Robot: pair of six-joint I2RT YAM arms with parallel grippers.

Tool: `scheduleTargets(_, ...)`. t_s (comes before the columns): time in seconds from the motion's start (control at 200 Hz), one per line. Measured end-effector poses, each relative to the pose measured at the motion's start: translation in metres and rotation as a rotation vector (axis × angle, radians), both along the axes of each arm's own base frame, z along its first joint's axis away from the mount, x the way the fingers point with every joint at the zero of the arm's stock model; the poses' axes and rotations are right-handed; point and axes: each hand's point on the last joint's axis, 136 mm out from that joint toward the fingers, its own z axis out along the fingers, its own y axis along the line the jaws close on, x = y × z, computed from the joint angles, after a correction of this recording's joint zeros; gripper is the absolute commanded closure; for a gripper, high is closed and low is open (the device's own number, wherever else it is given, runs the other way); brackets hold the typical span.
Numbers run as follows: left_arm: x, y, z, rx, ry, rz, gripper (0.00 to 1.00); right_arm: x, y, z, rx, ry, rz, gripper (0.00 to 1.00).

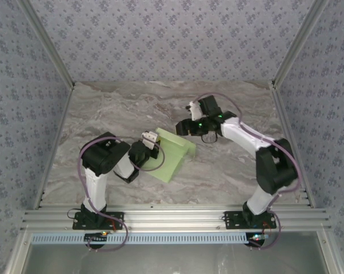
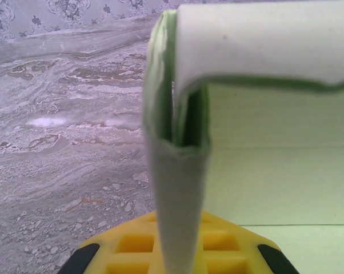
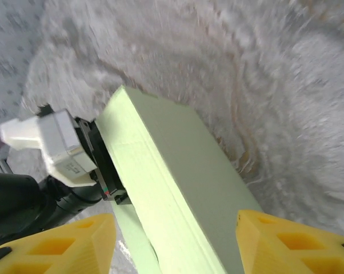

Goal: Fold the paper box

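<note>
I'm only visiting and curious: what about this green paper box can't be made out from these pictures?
Left wrist view: the paper box is so close it blurs, and the right edge cuts it off.
Right wrist view: the box's near end runs off the bottom edge; the table is smeared.
Top view: the left gripper covers the edge it pinches.

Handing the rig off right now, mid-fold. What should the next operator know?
Left gripper: shut, pinching a folded edge on the left side of the paper box.
Right gripper: open, poised at the box's far end, holding nothing.
Box: mid-table, between the two arms.
Done: one panel stands folded up from the flat part.
Left: the remaining folds and closing; the box looks unfinished.
</note>
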Motion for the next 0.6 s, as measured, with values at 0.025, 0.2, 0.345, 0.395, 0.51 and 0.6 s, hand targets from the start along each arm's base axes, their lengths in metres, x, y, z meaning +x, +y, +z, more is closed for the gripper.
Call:
scheduleTargets(0.025, 0.0, 0.0, 0.0, 0.0, 0.001, 0.0, 1.0, -0.001, -0.005, 0.003, 0.009, -0.022, -0.01, 0.39)
scheduleTargets(0.2, -0.002, 0.001, 0.002, 0.015, 0.036, 0.002, 1.0, -0.004, -0.049, 0.004, 0.019, -0.177, -0.11, 0.38)
scheduleTargets(0.345, -0.002, 0.007, 0.004, 0.01, 0.073, 0.017, 1.0, 0.003, -0.09, -0.004, -0.006, -0.342, -0.223, 0.36)
scheduleTargets(0.395, -0.002, 0.009, 0.006, 0.004, 0.085, 0.024, 1.0, -0.001, -0.1, -0.01, -0.023, -0.406, -0.244, 0.35)
scheduleTargets(0.51, 0.0, 0.018, 0.013, -0.012, 0.121, 0.043, 1.0, -0.012, -0.108, -0.022, -0.057, -0.517, -0.238, 0.33)
scheduleTargets(0.6, 0.001, 0.023, 0.021, -0.035, 0.142, 0.049, 1.0, -0.013, -0.112, -0.023, -0.067, -0.593, -0.234, 0.33)
